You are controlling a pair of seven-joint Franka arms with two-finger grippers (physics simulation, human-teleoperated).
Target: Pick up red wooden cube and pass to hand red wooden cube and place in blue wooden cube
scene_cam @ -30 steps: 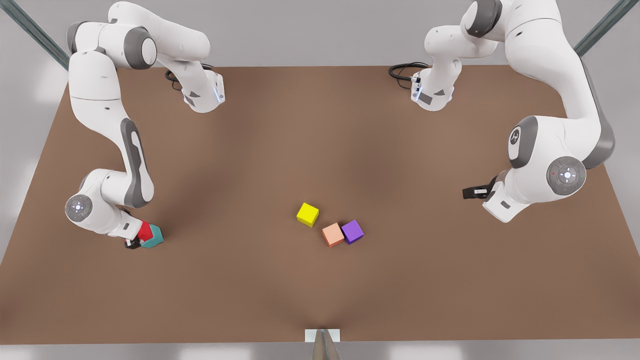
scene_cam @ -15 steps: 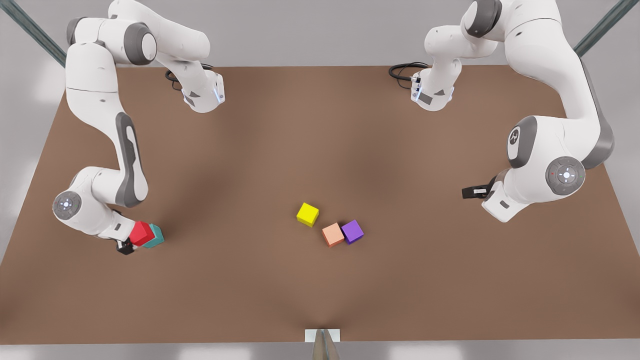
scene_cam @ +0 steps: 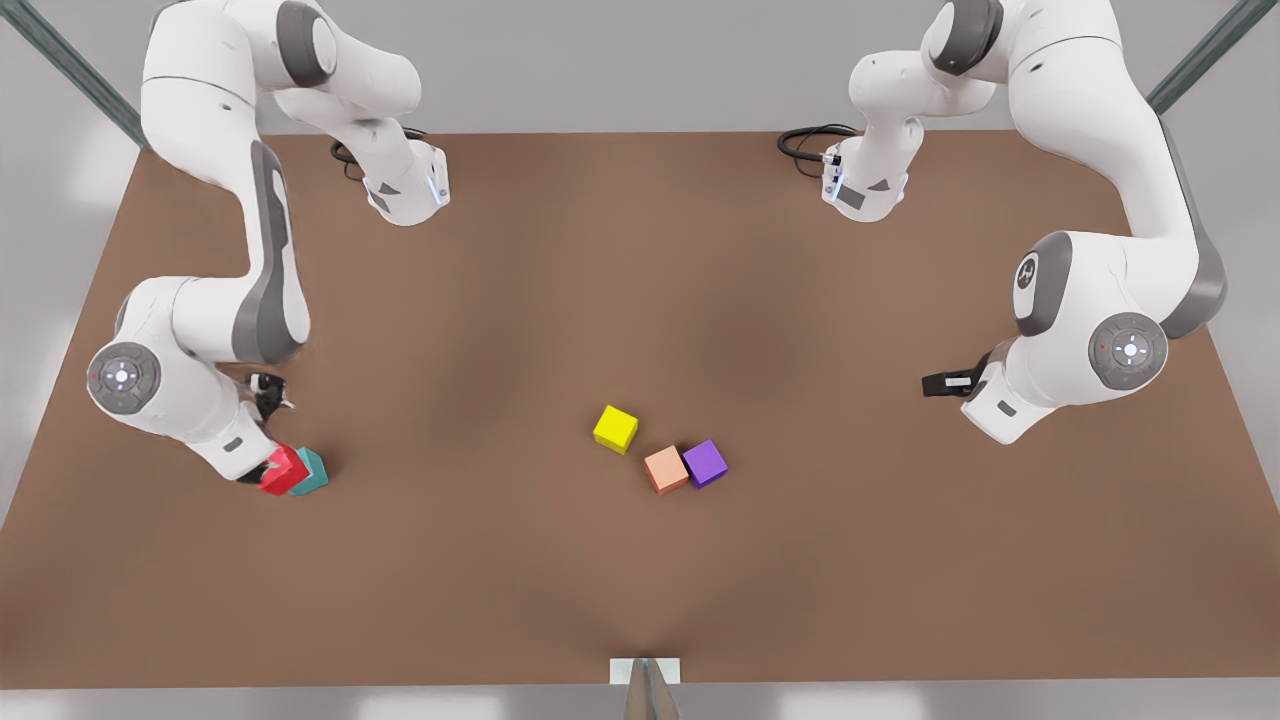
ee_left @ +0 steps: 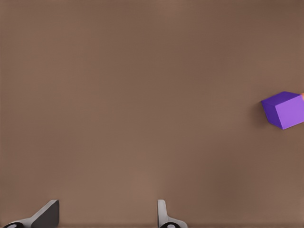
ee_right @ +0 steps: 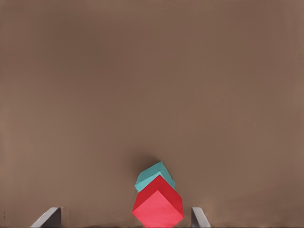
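Note:
The red wooden cube (scene_cam: 283,470) leans tilted on the teal blue wooden cube (scene_cam: 314,473) near the table's edge on the front view's left. In the right wrist view the red cube (ee_right: 158,203) lies in front of the teal one (ee_right: 153,174). My right gripper (ee_right: 124,218) is open, with its fingers well apart on either side of the red cube and not touching it. In the front view that gripper (scene_cam: 256,474) is right beside the red cube. My left gripper (scene_cam: 944,383) waits open over bare table on the front view's right, its fingertips (ee_left: 163,214) apart.
A yellow cube (scene_cam: 615,428), a salmon-orange cube (scene_cam: 666,469) and a purple cube (scene_cam: 705,463) lie close together at the table's middle front. The purple cube (ee_left: 285,109) is also in the left wrist view. Both arm bases stand at the far edge.
The right arm's elbow has swung up and its wrist has turned. The red cube has gone from the gripper's hold to leaning on the teal cube. The left arm stayed still.

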